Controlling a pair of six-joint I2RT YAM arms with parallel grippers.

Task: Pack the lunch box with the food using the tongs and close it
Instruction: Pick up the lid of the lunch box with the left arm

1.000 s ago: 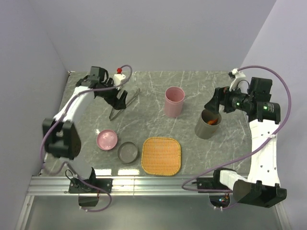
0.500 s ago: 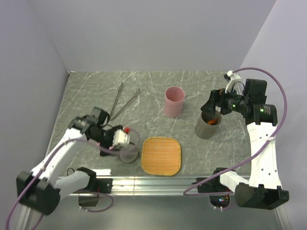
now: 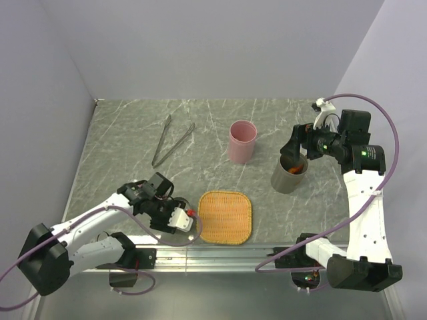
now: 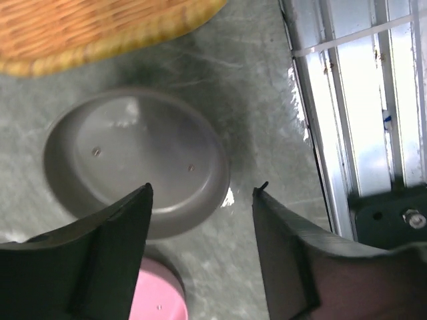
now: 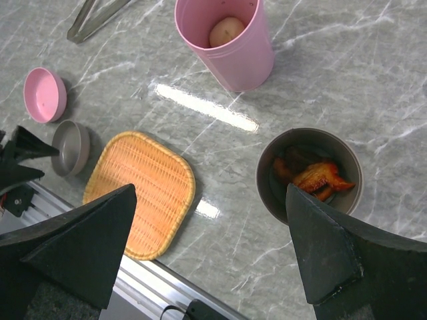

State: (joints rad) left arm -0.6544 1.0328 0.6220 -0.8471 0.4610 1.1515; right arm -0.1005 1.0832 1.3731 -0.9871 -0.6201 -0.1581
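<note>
My left gripper (image 4: 203,190) hangs low over the shallow grey dish (image 4: 133,160) at the front left. It is open, one finger over the dish's inside and the other outside its rim. The shallow pink dish (image 4: 157,293) lies right beside it. My right gripper (image 5: 211,189) is open and empty, held above the tall grey cup (image 5: 310,177), which holds brown-orange food (image 5: 317,179). The tall pink cup (image 3: 241,141) holds a pale beige ball (image 5: 227,30). The tongs (image 3: 172,140) lie on the table at the back left, away from both grippers.
The woven orange-yellow tray (image 3: 225,217) sits at the front centre, close to the grey dish. An aluminium rail (image 3: 213,257) runs along the table's near edge, just beside my left gripper (image 3: 175,220). Walls close in the left, back and right sides.
My left arm has swung from the tongs at the back left down to the dishes at the front, and its jaws have narrowed. The right arm has shifted slightly over the grey cup.
</note>
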